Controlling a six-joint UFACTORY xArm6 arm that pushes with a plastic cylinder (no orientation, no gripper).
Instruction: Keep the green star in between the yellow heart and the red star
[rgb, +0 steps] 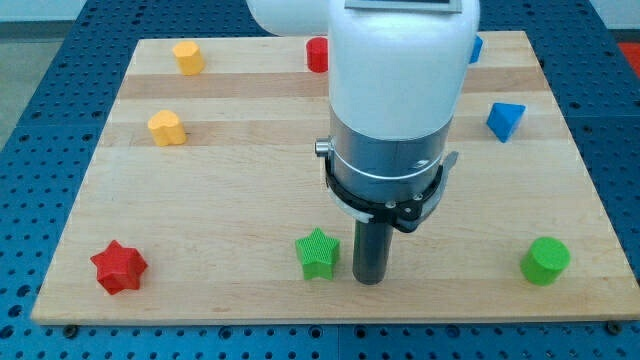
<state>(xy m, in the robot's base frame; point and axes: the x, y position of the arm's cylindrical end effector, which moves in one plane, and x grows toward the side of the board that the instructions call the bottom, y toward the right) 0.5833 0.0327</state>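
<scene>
Camera view, single frame: pale wooden board (250, 190) lies on a blue perforated table (40, 110). White and grey arm body (395, 100) comes down from the view's top centre and ends in a straight dark rod; the rod's lower end, my tip (370, 281), sits on the board near the view's bottom edge. No gripper is fitted, so there are no jaws to be apart or together, and the rod clamps nothing. Green star-shaped block (318, 253) lies just to the view's left of my tip, very close beside it; whether the two touch cannot be told. Red star-shaped block (119, 267) lies at the view's bottom left corner of the board, well apart from the green star. Yellow heart-shaped block (167, 128) lies at the view's left, above the red star and well apart from the green star. Second yellow block (187, 56), shape unclear, sits near the view's top left. Red block (317, 54) at the view's top is partly hidden by the arm, shape not readable. Blue block (505, 120), roughly triangular, lies at the view's right; a sliver of another blue block (476, 48) shows beside the arm at the top. Green cylinder block (545, 261) stands at the view's bottom right.
</scene>
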